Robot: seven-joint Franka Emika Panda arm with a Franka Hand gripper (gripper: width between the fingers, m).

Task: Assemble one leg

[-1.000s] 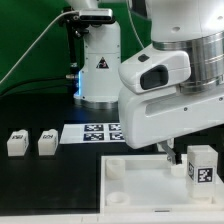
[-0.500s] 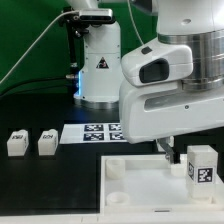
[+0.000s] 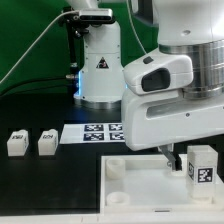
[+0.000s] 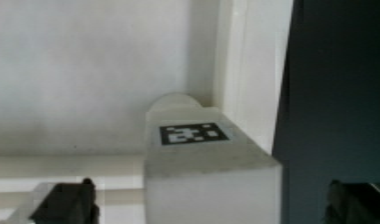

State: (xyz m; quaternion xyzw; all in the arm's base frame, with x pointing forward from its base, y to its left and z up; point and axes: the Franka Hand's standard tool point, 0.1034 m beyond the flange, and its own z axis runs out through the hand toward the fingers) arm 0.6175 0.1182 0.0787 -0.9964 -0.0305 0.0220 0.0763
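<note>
A white leg (image 3: 201,166) with a black-and-white tag stands upright at the corner of the white square top (image 3: 145,186) on the exterior view's right. My gripper (image 4: 208,200) is open and straddles this leg. In the wrist view the leg (image 4: 205,160) sits between the two dark fingertips (image 4: 62,200), with a gap on each side. In the exterior view only one dark finger (image 3: 167,152) shows, just left of the leg. Two more legs (image 3: 16,142) (image 3: 47,141) lie on the black table at the exterior view's left.
The marker board (image 3: 92,132) lies flat behind the top. A white robot base (image 3: 98,60) with cables stands at the back. Round sockets (image 3: 114,168) show at the top's left corners. The upright leg hides the top's far right part.
The arm's white wrist has shifted slightly down in the exterior view. The upright leg and the two lying legs have not moved.
</note>
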